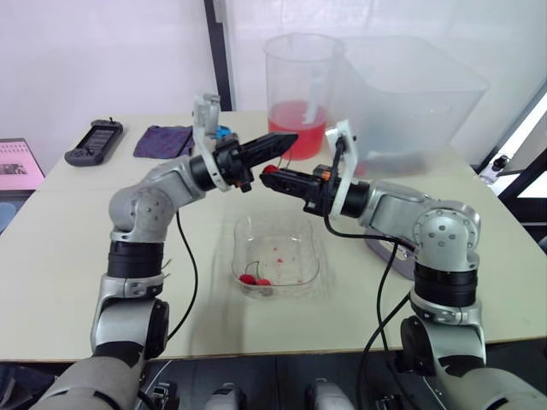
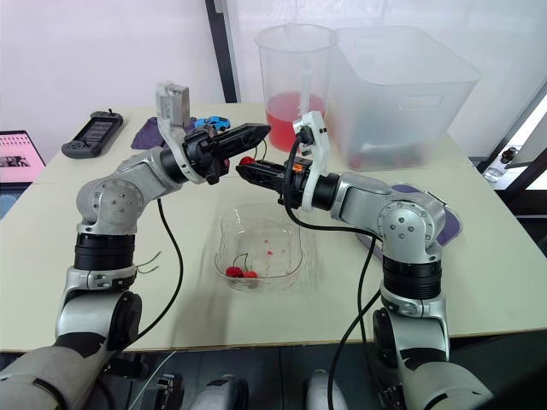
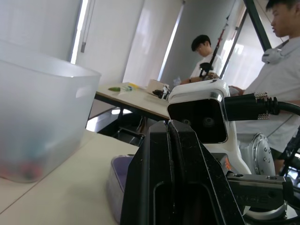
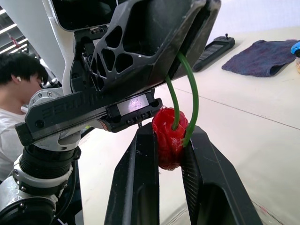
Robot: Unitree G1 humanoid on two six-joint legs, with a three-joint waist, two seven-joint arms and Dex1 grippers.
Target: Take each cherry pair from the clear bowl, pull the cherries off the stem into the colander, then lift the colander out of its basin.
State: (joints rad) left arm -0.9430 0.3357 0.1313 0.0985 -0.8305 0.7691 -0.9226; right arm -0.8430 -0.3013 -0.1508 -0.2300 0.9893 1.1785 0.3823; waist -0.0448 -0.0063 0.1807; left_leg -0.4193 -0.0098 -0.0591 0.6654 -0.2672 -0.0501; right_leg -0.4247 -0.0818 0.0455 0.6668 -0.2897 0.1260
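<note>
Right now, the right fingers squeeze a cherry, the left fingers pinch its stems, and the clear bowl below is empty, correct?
Not empty: the left eye view shows a cherry pair lying in the clear bowl. The rest holds: right fingers on the cherry, left fingers on its stems.

- Up front, the right claw [image 1: 268, 176]: matt black plastic fingers. The cherry [image 4: 168, 140] pinched between them is glossy red and ridged, and looks like moulded plastic.
- Now the green stems [image 4: 193, 93]: smooth with a slight sheen, like plastic cord. They run up into the left claw [image 1: 289, 140], which is the same matt black plastic with cut-out ribs.
- Down below, the clear bowl [image 1: 275, 256]: transparent glossy plastic, light glinting off its rim.
- Under it all, the tabletop [image 1: 85, 256]: pale beige, smooth, matt.
- At the back, the tub [image 1: 419, 85]: frosted, translucent plastic.
- Beside it, the jug [image 1: 299, 68]: clearer plastic, smooth-walled.
- Over on the left, the cloth [image 1: 162, 140]: purple, fuzzy, matt.
- Next to that, the handheld device [image 1: 94, 141]: dark matt plastic casing.
</note>
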